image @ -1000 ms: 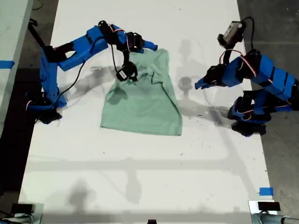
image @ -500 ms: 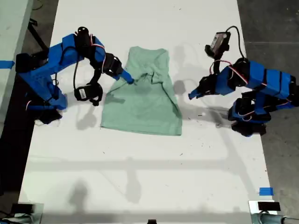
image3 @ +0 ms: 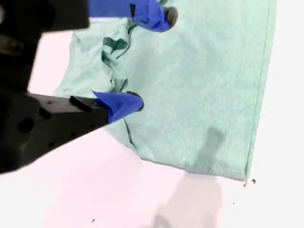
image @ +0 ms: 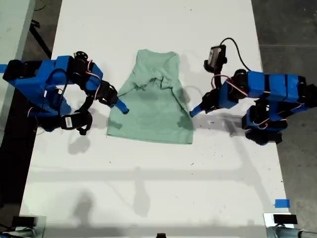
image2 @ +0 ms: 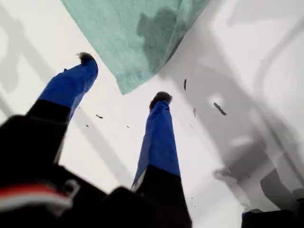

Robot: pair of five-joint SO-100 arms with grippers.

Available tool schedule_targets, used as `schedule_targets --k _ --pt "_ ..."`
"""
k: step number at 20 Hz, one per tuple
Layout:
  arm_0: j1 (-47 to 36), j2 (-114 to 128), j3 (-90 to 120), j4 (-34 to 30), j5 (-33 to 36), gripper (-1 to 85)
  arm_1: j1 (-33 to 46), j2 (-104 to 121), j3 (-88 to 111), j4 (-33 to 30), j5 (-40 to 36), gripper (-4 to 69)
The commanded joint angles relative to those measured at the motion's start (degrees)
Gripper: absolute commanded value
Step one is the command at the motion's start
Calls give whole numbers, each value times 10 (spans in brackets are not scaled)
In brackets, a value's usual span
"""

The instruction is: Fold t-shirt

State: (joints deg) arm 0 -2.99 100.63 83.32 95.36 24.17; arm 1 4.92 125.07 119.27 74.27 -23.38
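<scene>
The pale mint-green t-shirt [image: 151,106] lies on the white table [image: 148,188], partly folded, with wrinkles near its middle. My first gripper [image: 193,111] is on the arm at the exterior view's right. It is open, just off the shirt's right edge. In the first wrist view my first gripper [image2: 123,78] has a corner of the t-shirt [image2: 137,38] between its blue fingertips [image2: 159,102]. My second gripper [image: 122,107], on the arm at the exterior view's left, is open at the shirt's left edge. In the second wrist view my second gripper [image3: 151,59] hangs over the wrinkled t-shirt [image3: 204,85].
Both arm bases [image: 262,129] stand at the table's side edges in the exterior view. Blue tape [image: 281,203] marks the near right of that view. Dark floor [image: 292,29] lies beyond the table. Small dark specks [image2: 218,108] dot the table by my first gripper.
My second gripper drew back from the shirt's far end to its left edge in the exterior view, leaving the cloth lying. My first gripper moved in toward the shirt's right edge.
</scene>
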Motion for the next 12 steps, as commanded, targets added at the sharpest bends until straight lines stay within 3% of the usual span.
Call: schedule_targets --k 1,12 --pt "10 18 -4 -23 -10 274 -15 -43 -13 -34 -4 286" --pt "6 7 2 -26 -9 273 -33 -193 11 -170 -1 282"
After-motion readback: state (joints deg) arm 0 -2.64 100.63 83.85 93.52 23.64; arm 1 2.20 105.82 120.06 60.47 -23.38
